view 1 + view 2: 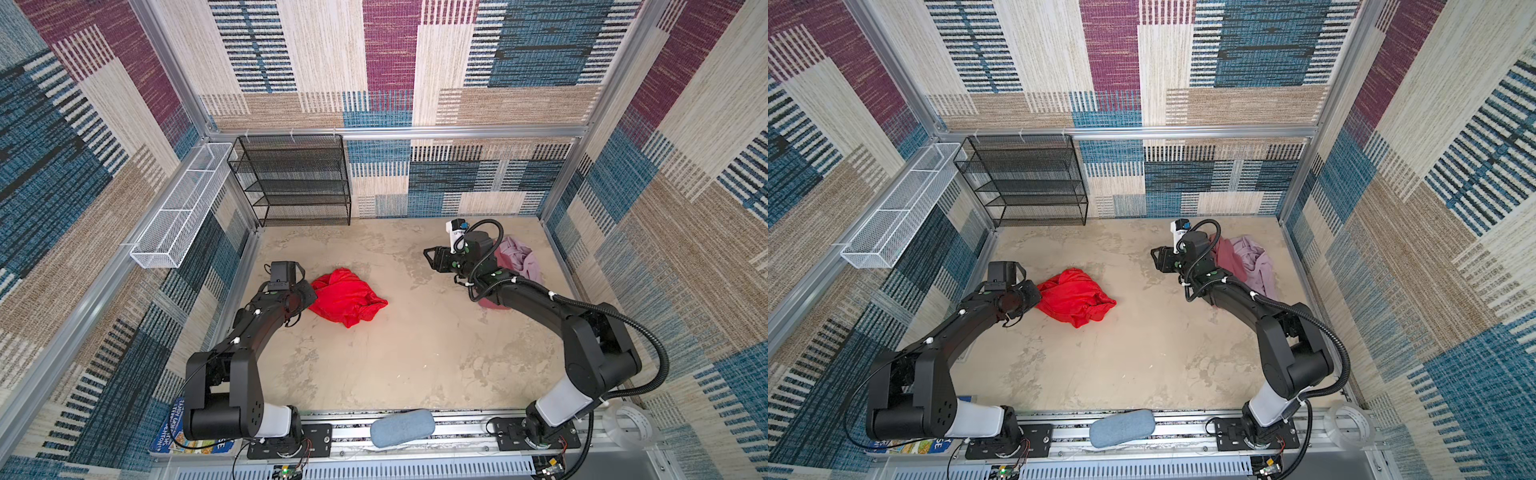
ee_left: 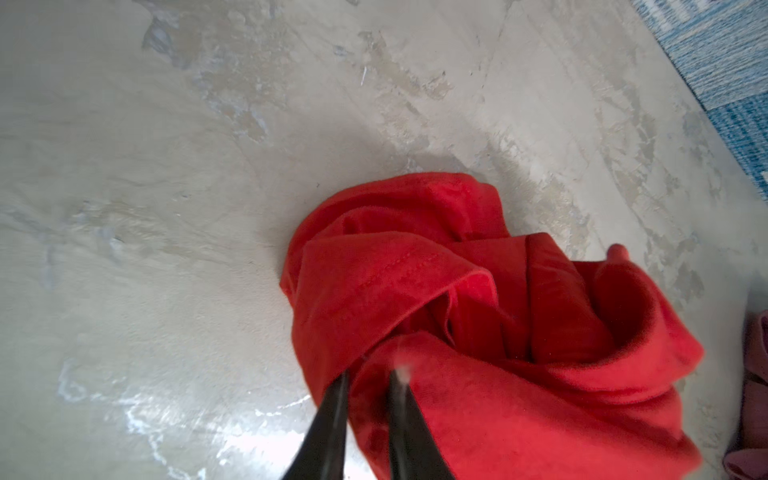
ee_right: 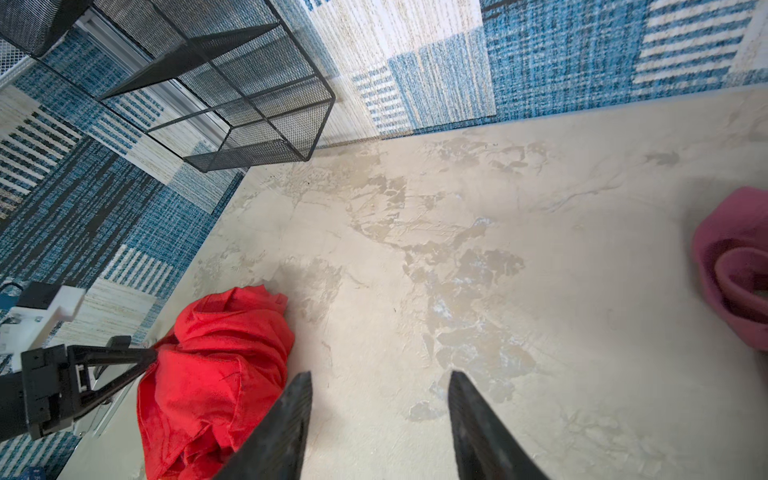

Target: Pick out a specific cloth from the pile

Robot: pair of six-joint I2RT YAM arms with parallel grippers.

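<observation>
The left gripper (image 2: 370, 374) has its jaws parted by only a narrow gap. In the left wrist view its fingertips (image 2: 341, 384) rest against the bright red, plain, slightly shiny cloth (image 2: 457, 291), with red fabric showing in the gap.

In both top views this red cloth (image 1: 345, 299) lies crumpled on the mottled beige tabletop (image 1: 415, 340), left of the frame's middle and touching the front of the left arm's wrist.

It is well apart from the pile (image 1: 1246, 259) at the centre right of the frame. There a pale lilac-pink cloth (image 1: 521, 257) and a dusty rose cloth (image 1: 1227, 255) lie bunched together, partly hidden behind the right arm.

The right gripper (image 3: 380, 374) has its jaws spread wide with only bare tabletop between them. In a top view it (image 1: 432, 255) sits just left of the pile, pointing toward the frame's left.

A black wire-mesh shelf rack (image 1: 291, 183) stands at the upper left of the tabletop.
</observation>
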